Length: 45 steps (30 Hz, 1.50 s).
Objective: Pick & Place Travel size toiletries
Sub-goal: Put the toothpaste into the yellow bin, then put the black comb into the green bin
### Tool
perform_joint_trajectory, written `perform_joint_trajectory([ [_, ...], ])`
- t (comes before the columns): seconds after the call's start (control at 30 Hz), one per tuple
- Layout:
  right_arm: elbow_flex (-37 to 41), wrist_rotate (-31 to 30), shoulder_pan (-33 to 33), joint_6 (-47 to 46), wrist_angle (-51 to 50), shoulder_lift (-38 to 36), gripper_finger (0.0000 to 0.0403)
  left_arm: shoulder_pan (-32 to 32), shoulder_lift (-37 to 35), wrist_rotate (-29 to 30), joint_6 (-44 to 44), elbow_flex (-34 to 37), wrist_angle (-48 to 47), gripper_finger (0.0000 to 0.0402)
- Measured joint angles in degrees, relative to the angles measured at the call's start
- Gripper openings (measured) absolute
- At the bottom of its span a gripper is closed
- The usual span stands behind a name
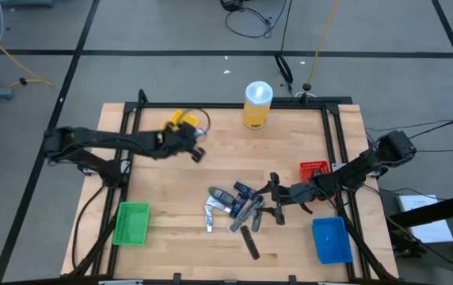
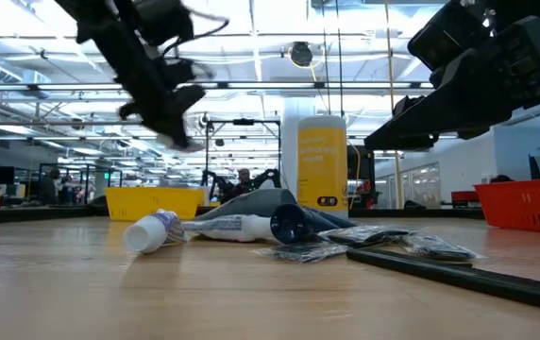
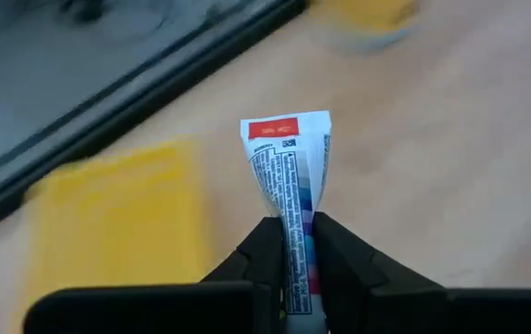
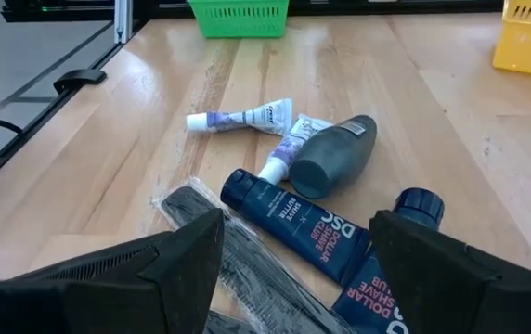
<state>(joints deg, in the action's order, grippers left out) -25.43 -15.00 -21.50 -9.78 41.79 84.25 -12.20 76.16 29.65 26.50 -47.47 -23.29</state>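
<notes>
The toiletries pile [image 1: 238, 210] lies on the wood in the table's near middle: dark blue tubes [image 4: 293, 218], a grey tube [image 4: 335, 158], two white toothpaste tubes [image 4: 242, 118] and black flat sachets [image 4: 212, 223]. In the low view the pile [image 2: 279, 227] rests flat on the table. My left gripper [image 1: 197, 153] is raised beside the yellow bin [image 1: 183, 120] and is shut on a small white toothpaste tube [image 3: 289, 172]. My right gripper [image 1: 272, 196] hovers at the pile's right side, open [image 4: 298, 246], touching nothing. My left gripper pinches the small toothpaste tube between its two fingers [image 3: 265, 246], on the tube's body back from the flat end. The tube runs along the fingers. Its crimped end with the red label [image 3: 284, 130] sticks out past the fingertips. It is lifted clear of the table.
A tall yellow canister with a white lid [image 1: 258, 104] stands at the far edge. The red bin [image 1: 314, 170] sits right of the pile, the blue bin [image 1: 331, 240] near right, the green bin [image 1: 131, 223] near left. A black frame [image 1: 333, 142] edges the table.
</notes>
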Motion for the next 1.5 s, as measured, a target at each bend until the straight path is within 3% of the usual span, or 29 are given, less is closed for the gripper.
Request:
perform_joint_trajectory([
  [0.23,0.00,-0.02,0.00,-0.02,0.03,0.00,0.0263,-11.17,2.27,-0.48,1.08,3.39,0.09,0.0027],
  [0.5,0.02,-0.07,0.00,-0.03,-0.10,0.00,0.0263,-17.04,5.83,-2.15,2.90,5.36,2.10,0.0055],
  [0.67,0.00,0.02,0.00,-0.24,-0.12,0.00,0.0263,-18.50,7.58,-8.03,1.61,5.72,5.23,0.0090],
  [0.97,0.00,0.07,0.00,-0.18,-0.16,0.00,0.0263,-19.37,4.84,-11.19,-0.73,5.78,6.13,0.0188],
  [1.13,0.00,0.44,-0.02,-0.02,-0.52,0.00,0.0263,-13.49,-0.88,-14.13,-1.00,5.78,8.69,0.0211],
  [1.27,0.01,8.33,-0.02,2.32,-0.31,0.00,0.0263,-4.10,-4.19,-13.62,-3.33,5.75,12.74,0.0206],
  [1.37,0.00,14.38,-0.36,1.64,0.35,0.00,0.0263,3.98,-4.30,-12.84,-7.05,5.73,18.37,0.0196],
  [1.5,0.00,13.87,-2.67,3.04,0.29,0.00,0.0263,14.31,-1.57,-12.60,-12.60,5.67,27.93,0.0185],
])
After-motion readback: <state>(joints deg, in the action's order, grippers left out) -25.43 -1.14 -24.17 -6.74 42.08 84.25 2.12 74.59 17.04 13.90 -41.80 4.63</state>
